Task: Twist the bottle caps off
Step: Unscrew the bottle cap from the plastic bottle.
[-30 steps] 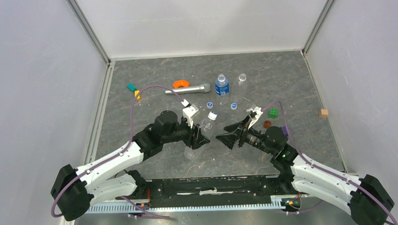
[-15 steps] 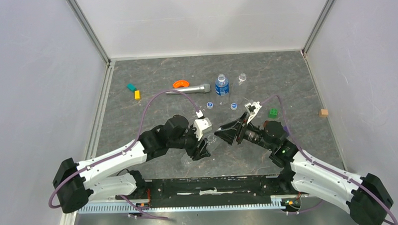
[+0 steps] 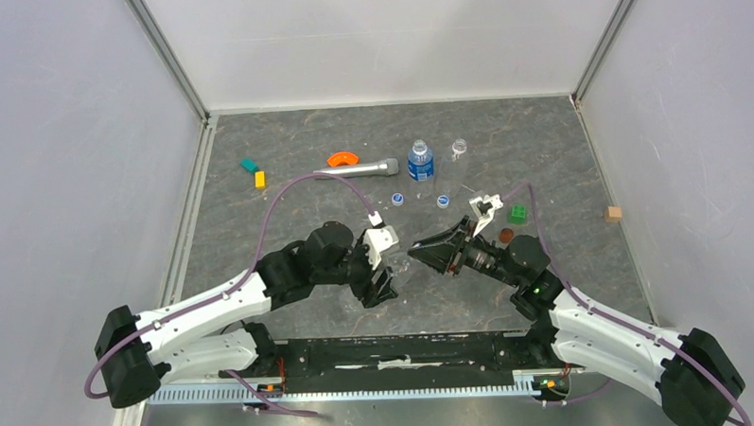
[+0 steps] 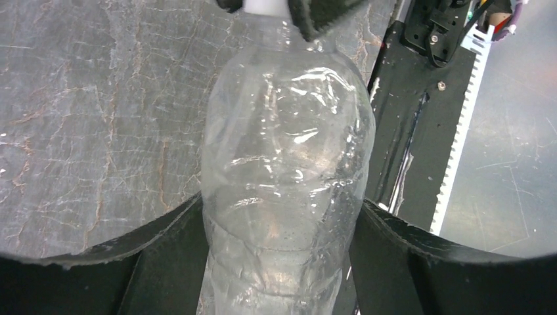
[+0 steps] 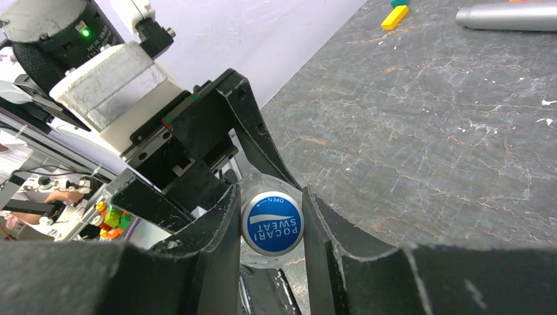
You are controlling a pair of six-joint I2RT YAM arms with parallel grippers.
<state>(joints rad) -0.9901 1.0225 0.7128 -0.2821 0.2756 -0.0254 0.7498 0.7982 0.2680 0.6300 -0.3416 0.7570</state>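
A clear label-less bottle is lifted off the table with my left gripper opening round its body, both fingers at its sides. Its blue-topped, white-rimmed bottle cap points at my right gripper, whose two fingers are shut on the cap's rim. In the top view the left gripper and the right gripper meet nose to nose at the table's near middle. Two loose caps lie on the table behind them. A blue-labelled bottle and a small clear bottle stand uncapped at the back.
A silver microphone-like cylinder and an orange curved piece lie at the back. Teal and yellow blocks sit back left. A green block, a brown disc and a wooden cube are to the right.
The left arm brought the bottle nearer. The right gripper came up to the cap and its fingers closed onto it.
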